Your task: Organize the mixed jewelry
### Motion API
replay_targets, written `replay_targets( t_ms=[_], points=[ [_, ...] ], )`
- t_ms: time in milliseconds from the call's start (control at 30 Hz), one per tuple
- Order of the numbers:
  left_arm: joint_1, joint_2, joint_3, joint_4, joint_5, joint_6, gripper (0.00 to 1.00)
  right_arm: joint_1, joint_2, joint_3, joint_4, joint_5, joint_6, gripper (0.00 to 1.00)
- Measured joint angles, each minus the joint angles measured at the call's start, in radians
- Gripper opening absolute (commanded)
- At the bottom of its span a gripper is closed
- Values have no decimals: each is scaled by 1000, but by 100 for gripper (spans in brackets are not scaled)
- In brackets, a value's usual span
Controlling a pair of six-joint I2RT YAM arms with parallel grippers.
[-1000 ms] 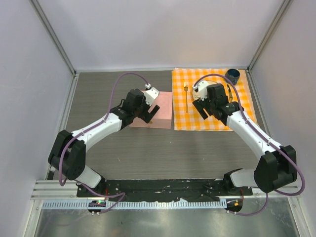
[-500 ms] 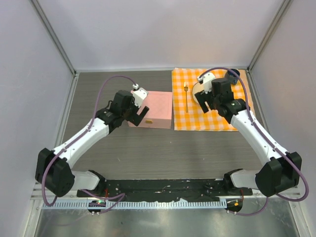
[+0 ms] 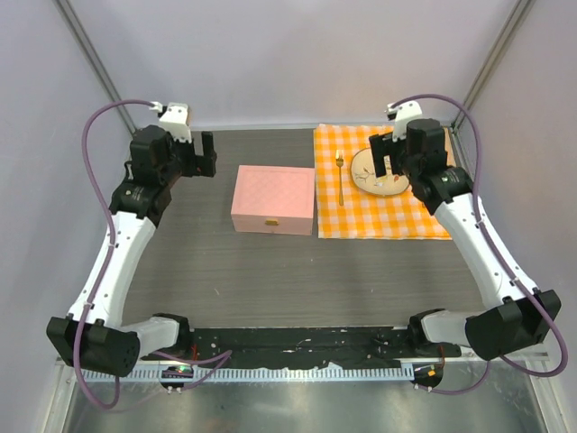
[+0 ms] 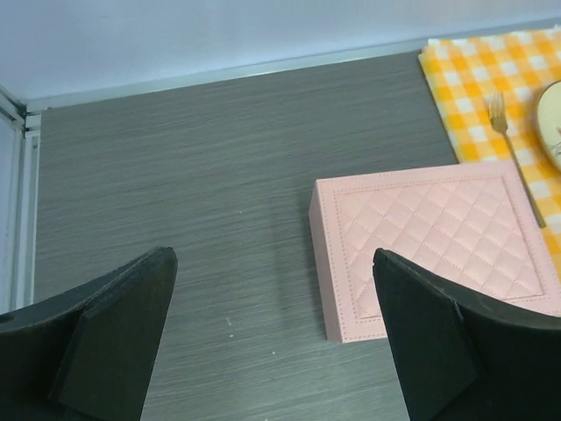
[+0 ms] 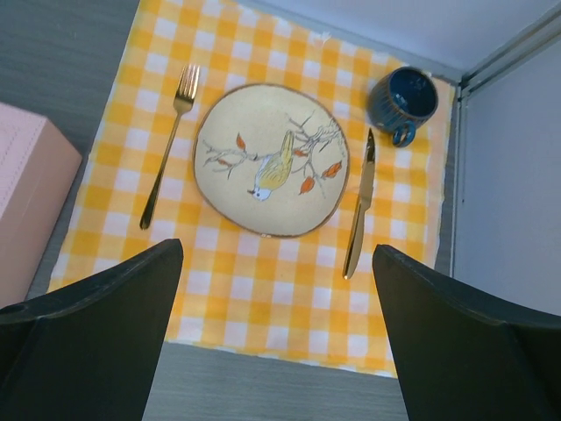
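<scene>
The pink quilted case (image 3: 273, 199) lies closed on the dark table; it also shows in the left wrist view (image 4: 438, 241). No silvery chain shows in any view. A few tiny pale specks (image 4: 229, 322) lie on the table left of the case; I cannot tell what they are. My left gripper (image 3: 200, 155) is open and empty, raised at the back left, away from the case; its jaws (image 4: 272, 263) stand wide apart. My right gripper (image 3: 386, 162) is open and empty, high above the plate, and also shows in the right wrist view (image 5: 276, 254).
An orange checked cloth (image 3: 352, 221) at the back right carries a bird-painted plate (image 5: 270, 160), a gold fork (image 5: 166, 149), a gold knife (image 5: 359, 206) and a blue mug (image 5: 401, 98). Grey walls enclose the table on three sides.
My left gripper has lifted off the pink case and swung back to the far left. My right gripper has risen and moved back, uncovering the plate. The case has not moved.
</scene>
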Motion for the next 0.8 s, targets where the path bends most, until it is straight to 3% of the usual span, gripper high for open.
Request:
replay_targets(
  t_ms=[233,800],
  points=[
    [33,26,70,-8,66,-84,100,-63,5,98,47,-2,89,97],
    [35,83,140,-19,87,-131,100,-68,-40,100,124,9,113,97]
  ],
)
